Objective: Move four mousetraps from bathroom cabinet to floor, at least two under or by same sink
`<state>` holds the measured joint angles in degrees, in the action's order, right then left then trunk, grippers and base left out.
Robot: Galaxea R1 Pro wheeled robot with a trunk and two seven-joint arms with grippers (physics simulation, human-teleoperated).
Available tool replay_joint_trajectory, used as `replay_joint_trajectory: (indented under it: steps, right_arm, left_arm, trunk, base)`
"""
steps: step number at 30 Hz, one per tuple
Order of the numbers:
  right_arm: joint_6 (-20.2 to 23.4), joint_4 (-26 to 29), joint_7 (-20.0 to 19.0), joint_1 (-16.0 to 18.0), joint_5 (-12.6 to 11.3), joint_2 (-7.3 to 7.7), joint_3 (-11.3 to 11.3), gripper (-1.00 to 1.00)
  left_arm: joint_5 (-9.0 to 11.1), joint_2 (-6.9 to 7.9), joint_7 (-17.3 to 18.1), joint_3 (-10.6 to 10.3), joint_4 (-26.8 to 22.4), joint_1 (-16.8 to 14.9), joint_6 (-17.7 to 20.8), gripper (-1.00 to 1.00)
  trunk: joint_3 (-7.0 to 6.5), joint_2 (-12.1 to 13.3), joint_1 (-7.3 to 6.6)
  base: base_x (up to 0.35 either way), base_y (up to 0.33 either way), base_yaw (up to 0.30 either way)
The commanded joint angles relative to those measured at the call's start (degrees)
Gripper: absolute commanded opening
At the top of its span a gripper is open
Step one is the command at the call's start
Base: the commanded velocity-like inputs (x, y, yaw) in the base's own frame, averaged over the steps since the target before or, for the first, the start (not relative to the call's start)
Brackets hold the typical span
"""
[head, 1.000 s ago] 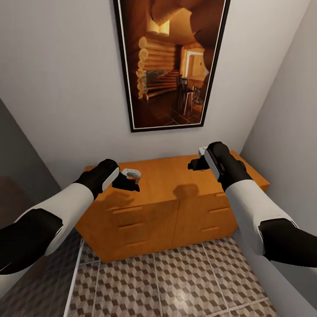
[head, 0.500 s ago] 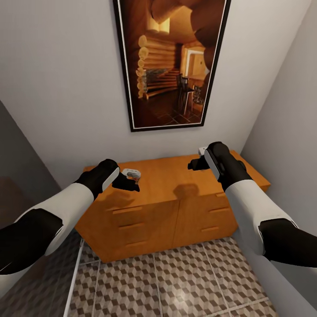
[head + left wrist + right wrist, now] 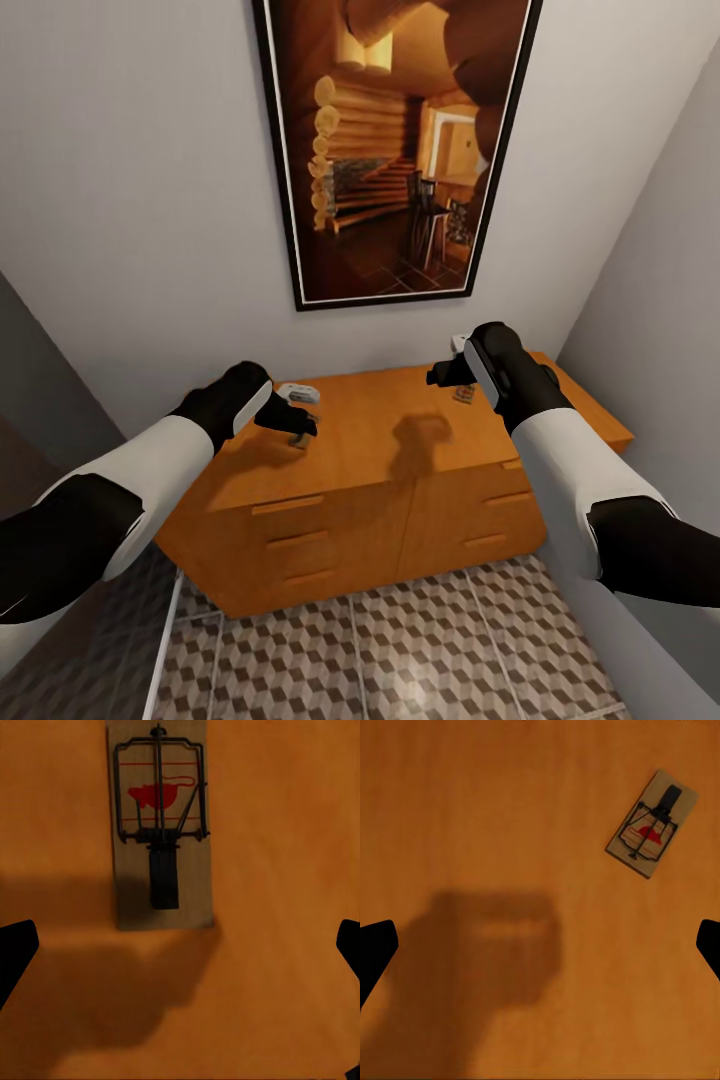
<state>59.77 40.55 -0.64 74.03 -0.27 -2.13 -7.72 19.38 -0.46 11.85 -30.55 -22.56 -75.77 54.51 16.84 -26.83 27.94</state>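
Both grippers, left [image 3: 180,945] and right [image 3: 540,945], spread wide above mousetraps [image 3: 161,825], empty.

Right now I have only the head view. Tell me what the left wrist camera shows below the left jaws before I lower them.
Observer: One mousetrap lies flat on the cabinet top. The left jaws stand wide open and touch nothing.
Operator: Describe its face.
Observer: The board carries a red mouse print, with dark metal spring parts on top of it.
Operator: Now report the right wrist camera.
Observer: A second mousetrap lies on the same top, skewed and off to one side of the open right jaws, not between them.
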Motion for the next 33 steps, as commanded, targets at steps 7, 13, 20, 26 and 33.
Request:
replay_joint_trajectory:
  steps: [7, 13, 20, 26, 33]
  right_arm:
    - [0.23, 0.05, -0.07, 0.05, 0.01, 0.02, -0.11, 1.00]
    - [0.23, 0.05, -0.07, 0.05, 0.01, 0.02, -0.11, 1.00]
    - [0.23, 0.05, -0.07, 0.04, 0.01, 0.02, -0.11, 1.00]
    - [0.23, 0.05, -0.07, 0.06, 0.01, 0.02, -0.11, 1.00]
    - [0.23, 0.05, -0.07, 0.06, 0.01, 0.02, -0.11, 1.00]
  left_arm:
    - [0.04, 0.06, 0.19, -0.39, -0.02, -0.08, 0.14, 1.00]
    - [0.04, 0.03, 0.21, -0.40, -0.02, -0.08, 0.13, 1.00]
    - [0.04, -0.01, 0.31, -0.41, -0.02, -0.08, 0.18, 1.00]
    - [0.04, -0.12, 0.36, -0.46, -0.05, -0.08, 0.17, 1.00]
    - [0.04, -0.15, 0.37, -0.49, -0.06, -0.08, 0.05, 1.00]
  trunk:
    - [0.10, -0.10, 0.04]
    - [0.10, -0.10, 0.04]
    - [0.10, -0.10, 0.04]
    - [0.10, -0.10, 0.04]
    - [0.10, -0.10, 0.04]
  base:
    - [0.019, 0.002, 0.000]
    - [0.003, 0.000, 0.000]
    - [0.000, 0.000, 0.000]
    - [0.000, 0.000, 0.000]
    - [0.000, 0.000, 0.000]
